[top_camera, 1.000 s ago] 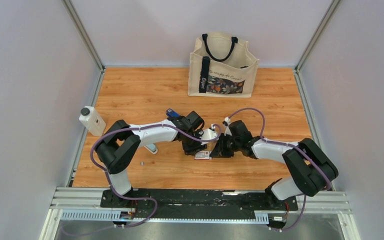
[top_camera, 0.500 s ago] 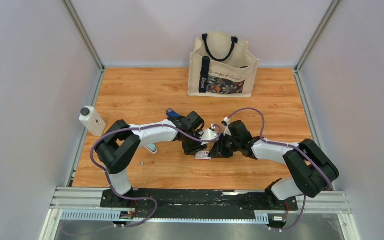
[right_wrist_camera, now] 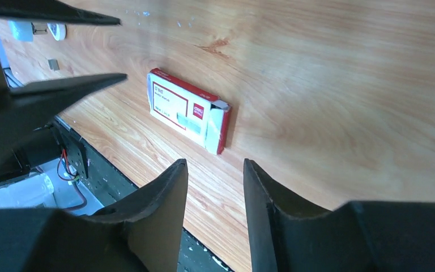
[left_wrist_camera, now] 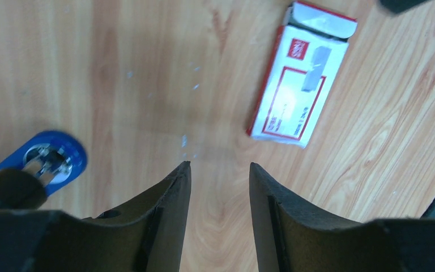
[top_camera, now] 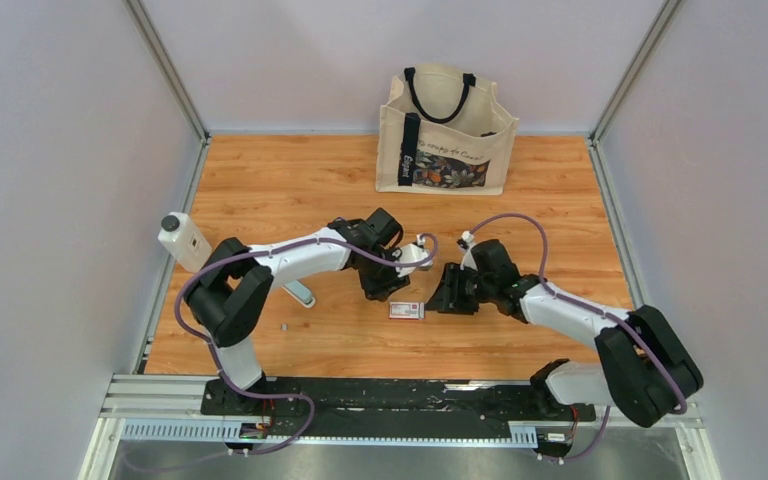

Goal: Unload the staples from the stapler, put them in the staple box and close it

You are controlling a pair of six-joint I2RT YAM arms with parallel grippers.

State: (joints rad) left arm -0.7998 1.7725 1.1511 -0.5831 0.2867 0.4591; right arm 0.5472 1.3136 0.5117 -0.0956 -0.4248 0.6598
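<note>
The blue stapler (left_wrist_camera: 45, 161) lies on the wooden table, its silvery metal end showing just left of my left gripper's fingers. It is partly behind the left finger, and in the top view my left arm hides it. My left gripper (left_wrist_camera: 220, 167) is open and empty, hovering over bare wood; it also shows in the top view (top_camera: 388, 288). My right gripper (right_wrist_camera: 215, 164) is open and empty, just right of the box in the top view (top_camera: 444, 296). A small grey piece (top_camera: 285, 326) lies near the front left; I cannot tell whether it is the staples.
A small white-and-red box (top_camera: 406, 310) lies between the grippers, also in the left wrist view (left_wrist_camera: 300, 90) and right wrist view (right_wrist_camera: 184, 110). A pale oblong tool (top_camera: 302, 295) and a white black-capped bottle (top_camera: 182, 240) are at the left. A canvas tote bag (top_camera: 445, 135) stands at the back.
My right gripper has opened wider and lifted off the box, which now lies uncovered. My left gripper has shifted slightly away toward the back.
</note>
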